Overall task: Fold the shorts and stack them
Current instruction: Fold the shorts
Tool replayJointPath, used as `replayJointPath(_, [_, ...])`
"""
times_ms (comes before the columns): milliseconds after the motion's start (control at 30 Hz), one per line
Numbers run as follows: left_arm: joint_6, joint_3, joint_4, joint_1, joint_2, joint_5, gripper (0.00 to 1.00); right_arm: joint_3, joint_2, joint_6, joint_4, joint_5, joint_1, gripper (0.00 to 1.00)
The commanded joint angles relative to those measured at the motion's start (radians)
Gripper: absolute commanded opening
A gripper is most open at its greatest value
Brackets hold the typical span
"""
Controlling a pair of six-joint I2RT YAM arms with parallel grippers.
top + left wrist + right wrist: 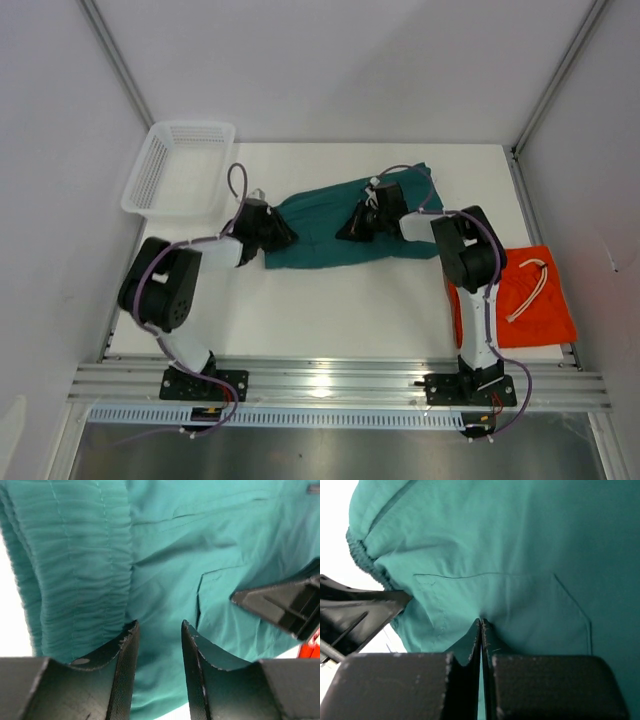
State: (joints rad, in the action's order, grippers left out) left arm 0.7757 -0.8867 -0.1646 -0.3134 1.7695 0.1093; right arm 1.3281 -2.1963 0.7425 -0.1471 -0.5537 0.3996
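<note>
White table (350, 310); teal shorts (320, 238) beneath left pincer (159, 626).

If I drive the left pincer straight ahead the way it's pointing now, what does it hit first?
The teal shorts. The left pincer points its parted jaws at the cloth just beside the gathered waistband, with nothing between. How near it is, I can't tell.

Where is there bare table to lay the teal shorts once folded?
Best: the bare table between the teal shorts and the near edge. A narrow strip lies beyond the shorts, right of the basket. Crowded: the near right corner, filled by the orange shorts.
</note>
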Motion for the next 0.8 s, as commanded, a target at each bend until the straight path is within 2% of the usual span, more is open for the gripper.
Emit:
replayJointPath(0, [0.02,0.185,0.007,-0.029,-0.166,-0.076,0.43,-0.14,0.099,-0.118,0.118,0.104,0.019,0.0])
replayJointPath(67, [0.03,0.257,0.014,-0.042,-0.293,-0.097,0.43,-0.222,0.144,-0.141,0.119,0.115,0.028,0.0])
replayJointPath(167, [0.022,0.304,0.074,-0.058,-0.413,-0.105,0.51,-0.257,0.214,-0.178,0.141,0.132,0.054,0.0])
replayJointPath(267, [-0.009,0.278,0.149,-0.056,-0.476,-0.143,0.58,-0.244,0.277,-0.186,0.188,0.158,0.085,0.0])
replayJointPath(433, [-0.044,0.241,0.253,-0.036,-0.591,-0.117,0.69,-0.188,0.326,-0.18,0.202,0.149,0.163,0.0])
replayJointPath(533, [-0.061,0.253,0.281,-0.009,-0.657,-0.117,0.75,-0.15,0.319,-0.17,0.184,0.126,0.199,0.0])
replayJointPath(600, [-0.059,0.291,0.278,0.033,-0.688,-0.051,0.75,-0.115,0.296,-0.161,0.167,0.114,0.226,0.0])
replayJointPath(767, [-0.046,0.386,0.219,0.086,-0.725,0.006,0.76,-0.049,0.23,-0.12,0.077,0.049,0.271,0.0])
